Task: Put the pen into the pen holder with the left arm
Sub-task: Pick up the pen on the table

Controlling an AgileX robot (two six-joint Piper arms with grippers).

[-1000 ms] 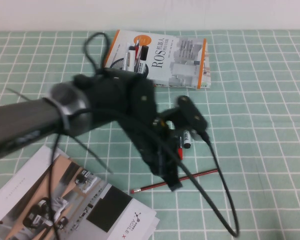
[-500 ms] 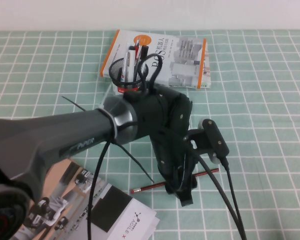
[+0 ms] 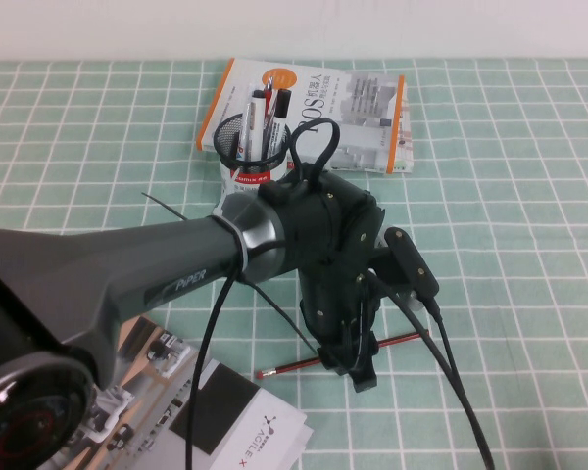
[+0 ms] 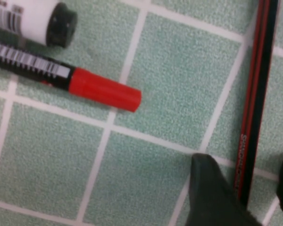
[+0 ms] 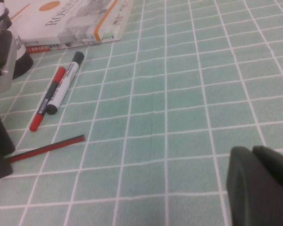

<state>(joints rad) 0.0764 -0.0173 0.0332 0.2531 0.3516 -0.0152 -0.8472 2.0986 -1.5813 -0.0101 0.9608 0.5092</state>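
The pen (image 3: 289, 366) lies flat on the green grid cloth, thin and dark red with black stripes. My left gripper (image 3: 358, 367) is down over its middle. In the left wrist view the pen (image 4: 254, 94) runs between the two open fingers (image 4: 210, 193), one on each side, with the left gripper (image 4: 244, 162) around it and a gap on both sides. The pen holder (image 3: 247, 147) is a black mesh cup holding several pens, behind the left arm by the book. My right gripper (image 5: 257, 157) is shut and empty, low over the cloth and out of the high view.
A red-capped marker (image 4: 104, 89) and a black-capped white marker (image 4: 37, 19) lie beside the pen. A ROS book (image 3: 353, 108) lies at the back. A magazine (image 3: 216, 421) lies at the front left. The left arm's cables (image 3: 451, 372) trail over the cloth.
My left arm has swung in and come down over the pen, uncovering the pen holder. The pen has not moved.
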